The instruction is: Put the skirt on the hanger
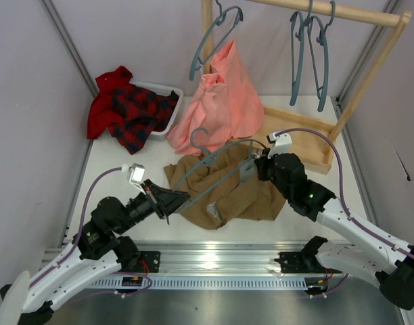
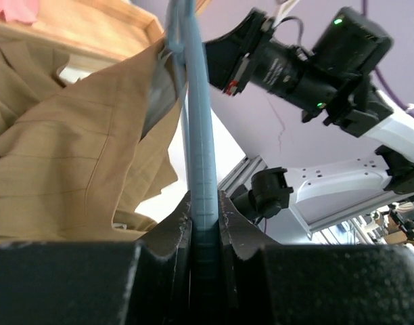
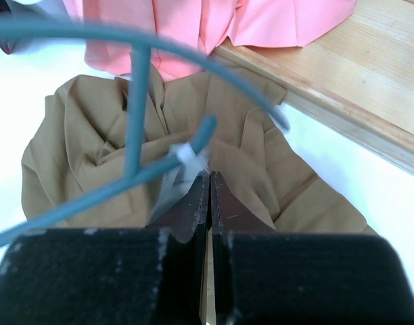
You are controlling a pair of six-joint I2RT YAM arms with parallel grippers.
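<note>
Limp, light skirt (image 1: pixel 237 193) lies central on the worktop (image 1: pixel 126 152); right gripper (image 3: pixel 208 183) pinches its edge, left gripper (image 2: pixel 205 203) clamps the stiff hanger (image 2: pixel 200 169).

No legible text, label, brand, number or sign appears on anything in these views.

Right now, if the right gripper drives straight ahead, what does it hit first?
Likely the hanger: its blue bars cross just past the right gripper, with the skirt close behind. Depth is unclear, so the cloth could touch first.
</note>
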